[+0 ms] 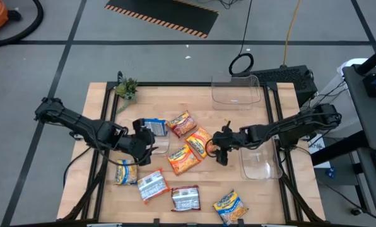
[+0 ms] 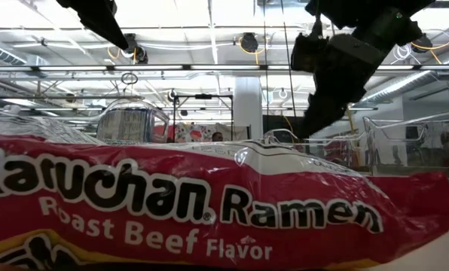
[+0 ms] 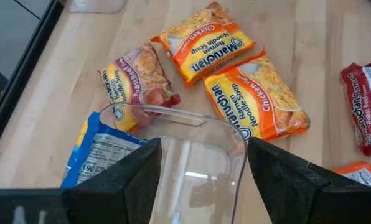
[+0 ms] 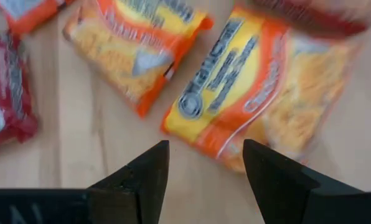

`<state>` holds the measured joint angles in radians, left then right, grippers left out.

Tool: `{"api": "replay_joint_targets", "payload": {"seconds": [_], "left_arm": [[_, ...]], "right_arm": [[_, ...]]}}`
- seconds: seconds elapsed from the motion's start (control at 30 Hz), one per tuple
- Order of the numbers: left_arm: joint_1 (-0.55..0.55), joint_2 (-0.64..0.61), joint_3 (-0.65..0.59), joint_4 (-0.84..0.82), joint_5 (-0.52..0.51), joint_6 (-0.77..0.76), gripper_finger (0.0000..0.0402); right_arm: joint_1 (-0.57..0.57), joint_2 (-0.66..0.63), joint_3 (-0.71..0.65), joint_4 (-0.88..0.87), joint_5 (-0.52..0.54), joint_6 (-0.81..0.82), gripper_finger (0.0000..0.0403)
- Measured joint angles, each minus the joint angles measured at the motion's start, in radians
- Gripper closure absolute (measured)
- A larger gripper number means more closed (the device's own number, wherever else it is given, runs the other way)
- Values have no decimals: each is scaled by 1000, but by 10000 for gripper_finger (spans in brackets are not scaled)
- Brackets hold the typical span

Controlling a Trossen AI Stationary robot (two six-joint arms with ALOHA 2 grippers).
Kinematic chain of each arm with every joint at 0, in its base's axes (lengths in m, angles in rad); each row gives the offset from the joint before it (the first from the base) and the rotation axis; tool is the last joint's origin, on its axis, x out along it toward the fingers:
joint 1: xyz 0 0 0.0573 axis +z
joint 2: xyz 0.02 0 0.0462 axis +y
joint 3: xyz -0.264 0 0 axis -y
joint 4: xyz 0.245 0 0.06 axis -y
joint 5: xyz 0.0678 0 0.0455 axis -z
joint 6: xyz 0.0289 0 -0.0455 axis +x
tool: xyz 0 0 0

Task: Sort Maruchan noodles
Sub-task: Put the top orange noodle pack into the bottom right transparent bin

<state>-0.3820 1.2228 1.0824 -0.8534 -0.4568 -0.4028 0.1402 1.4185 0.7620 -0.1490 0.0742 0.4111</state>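
Several Maruchan noodle packets lie flat on the wooden table: two orange ones (image 1: 199, 140) (image 1: 183, 159) at the middle, a red-orange one (image 1: 180, 123), a blue-yellow one (image 1: 153, 126), and others (image 1: 152, 185) (image 1: 229, 207) toward the near edge. My left gripper (image 1: 142, 144) is open at left of middle, and a clear bin (image 3: 173, 115) lies between and ahead of its fingers. My right gripper (image 1: 221, 151) is open above the table just right of the orange packets (image 4: 260, 93) (image 4: 136, 53). A Roast Beef packet (image 2: 209, 203) fills the low view. My left gripper (image 3: 204, 168) has the clear bin's near wall (image 3: 198, 155) between its open fingers, coming at it from above, from the table's left. Whether either finger touches the plastic, I cannot tell. The bin rests on the table.
Two more clear bins stand on the table, one at the far edge (image 1: 236, 91) and one at the right edge (image 1: 260, 162) under the right arm. A small green plant (image 1: 126, 88) sits at the far left corner. Bare wood shows at near right.
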Motion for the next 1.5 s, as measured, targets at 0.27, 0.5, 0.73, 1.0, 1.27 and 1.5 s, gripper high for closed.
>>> {"api": "replay_joint_targets", "payload": {"seconds": [0.27, 0.5, 0.73, 1.0, 1.27, 1.5], "left_arm": [[0, 0, 0, 99, 1, 107, 158], [0, 0, -1, 117, 11, 124, 158], [0, 0, -1, 117, 11, 163, 158], [0, 0, -1, 123, 11, 167, 158], [0, 0, -1, 99, 14, 181, 158], [0, 0, -1, 86, 14, 182, 158]], "right_arm": [[26, 50, 38, -73, -2, -8, 204], [23, 52, 41, -124, 2, -28, 204], [23, 52, 41, -170, 56, -27, 204], [-25, 54, 41, -170, 82, -88, 204], [-85, 152, 41, -147, 29, -146, 204], [-129, 209, 41, -102, -3, -179, 204]]}}
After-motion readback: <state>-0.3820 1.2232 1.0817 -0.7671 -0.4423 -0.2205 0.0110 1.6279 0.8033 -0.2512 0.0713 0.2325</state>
